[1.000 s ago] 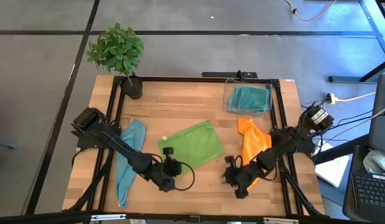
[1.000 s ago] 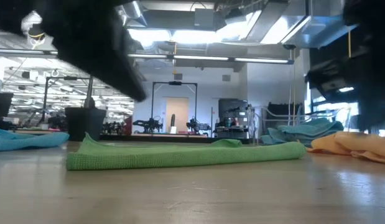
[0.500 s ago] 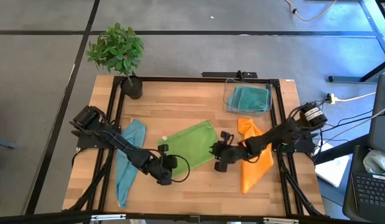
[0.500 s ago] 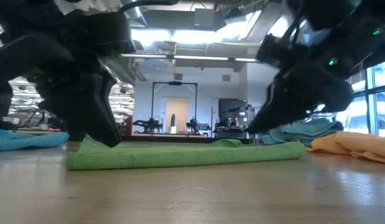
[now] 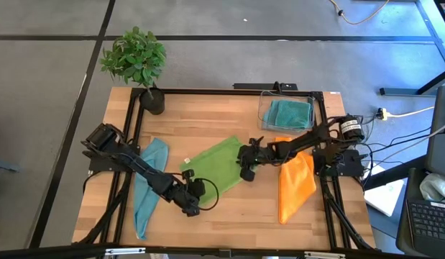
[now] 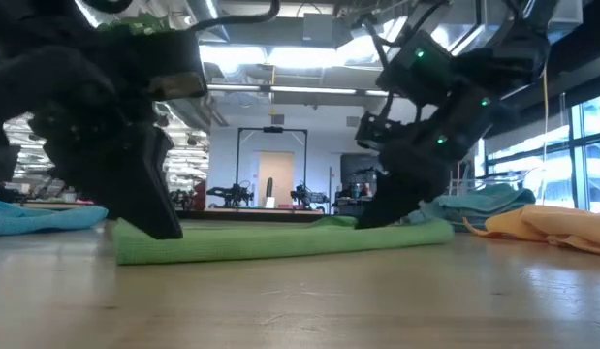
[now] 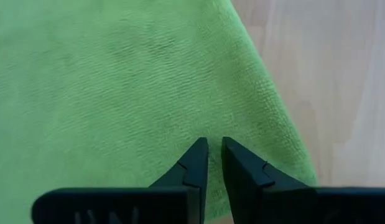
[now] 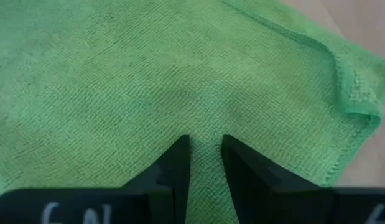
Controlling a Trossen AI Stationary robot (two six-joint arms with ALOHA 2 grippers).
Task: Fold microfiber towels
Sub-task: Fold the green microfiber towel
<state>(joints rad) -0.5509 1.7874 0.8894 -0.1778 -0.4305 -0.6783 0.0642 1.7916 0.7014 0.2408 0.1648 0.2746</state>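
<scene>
The lime green towel (image 5: pixel 215 169) lies flat at the table's middle, seen edge-on in the low view (image 6: pixel 280 242). My left gripper (image 7: pixel 215 152) stands with its tips on the towel's near-left corner area (image 5: pixel 186 175), open only by a narrow slit. My right gripper (image 8: pixel 206 149) stands on the towel's right corner area (image 5: pixel 244 173), open by a small gap. Green cloth shows between both pairs of fingers. A light blue towel (image 5: pixel 149 183) lies at the left and an orange towel (image 5: pixel 294 183) at the right. My left gripper rests its fingertips (image 7: pixel 192 163) on the green towel's top, close to the hemmed edge (image 7: pixel 285 124) near a corner. It comes slanting down from the near-left. The towel lies flat on the table under it (image 6: pixel 149 242). My right gripper sets its fingertips (image 8: pixel 176 163) on the green towel's top, a little in from the hemmed corner (image 8: pixel 360 99). It comes slanting down from the right. Cloth puckers faintly between the fingers. The towel's end lies on the table (image 6: pixel 416 233).
A clear bin (image 5: pixel 265 119) holding a teal towel (image 5: pixel 288 113) stands at the far right. A potted plant (image 5: pixel 139 65) is at the far left corner. Bare wood (image 5: pixel 229 216) lies along the near edge. A dark frame (image 5: pixel 132 129) borders the table.
My right gripper has swept from the near edge by the orange towel toward the far left and come down on the green towel's right corner. My left gripper has sunk onto the towel's near-left corner. The towel's right end has been pushed inward a little.
</scene>
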